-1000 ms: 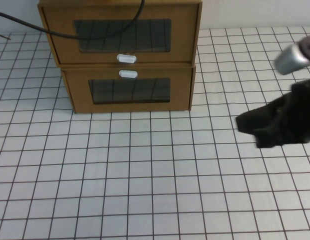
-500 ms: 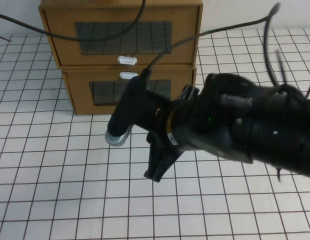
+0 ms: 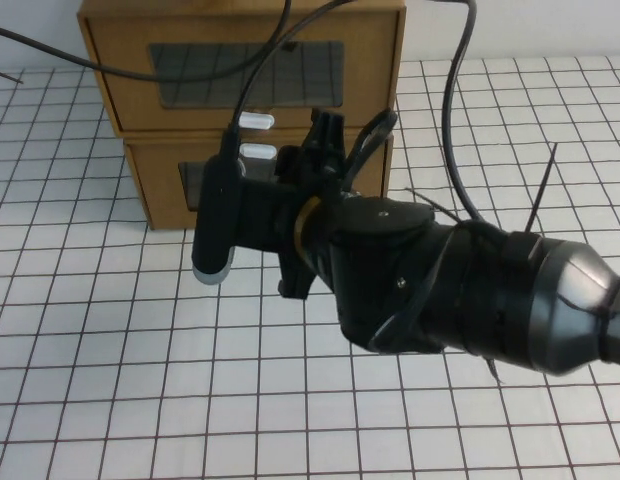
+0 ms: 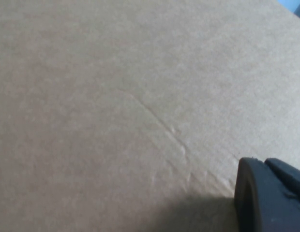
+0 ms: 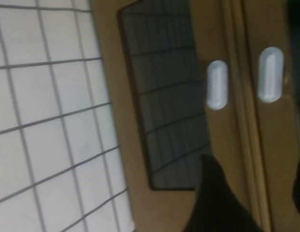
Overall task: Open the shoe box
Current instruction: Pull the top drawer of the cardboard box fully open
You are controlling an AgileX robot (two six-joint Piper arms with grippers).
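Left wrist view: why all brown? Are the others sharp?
Left wrist view: close-up, brown cardboard shoe box fills it, left tool dark at the edge, shadow beside it. Right wrist view: soft, open right tool a dark blur before white oval handles. High view: clearest, black arm blocks the box.

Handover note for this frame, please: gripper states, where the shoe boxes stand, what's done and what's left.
Right gripper: open, holding nothing, just in front of the box fronts by the handles.
Left gripper: close against plain cardboard; only part of it shows.
Things: upper box stacked on lower box at the far side of the table; upper handle and lower handle sit close together.
Done: nothing; both fronts look shut.
Left: probably grip a handle and pull.
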